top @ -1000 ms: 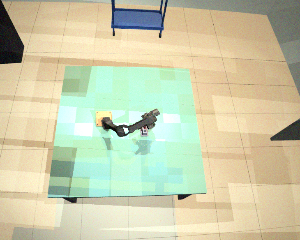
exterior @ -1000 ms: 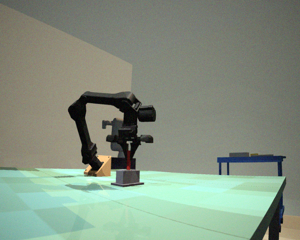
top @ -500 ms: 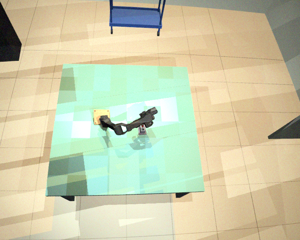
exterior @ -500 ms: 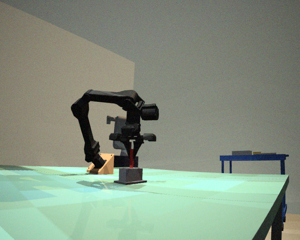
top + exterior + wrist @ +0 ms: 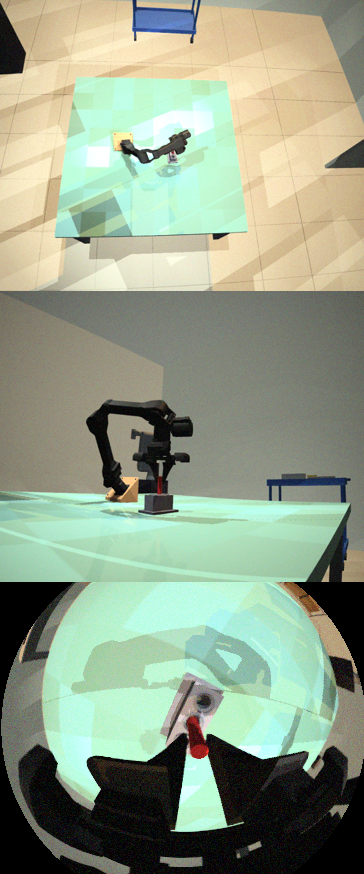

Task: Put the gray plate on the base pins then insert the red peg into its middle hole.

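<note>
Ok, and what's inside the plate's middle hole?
The red peg: its lower end is in the hole and its upper part stands clear above the gray plate. How deep it reaches is hidden.

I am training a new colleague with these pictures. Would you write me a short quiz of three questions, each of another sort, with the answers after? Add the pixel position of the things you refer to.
1. True or false: the peg [image 5: 172, 152] [image 5: 159, 485] [image 5: 198, 739] lies flat on the table [image 5: 188, 206] [image 5: 182, 548] [image 5: 100, 627].
2. What colour is the cart [image 5: 163, 30] [image 5: 306, 482]? A) yellow B) blue C) white
3. Fill in: in the exterior view, the fingers [image 5: 166, 470] point ____.

Key: 1 false; 2 B; 3 down.
</note>
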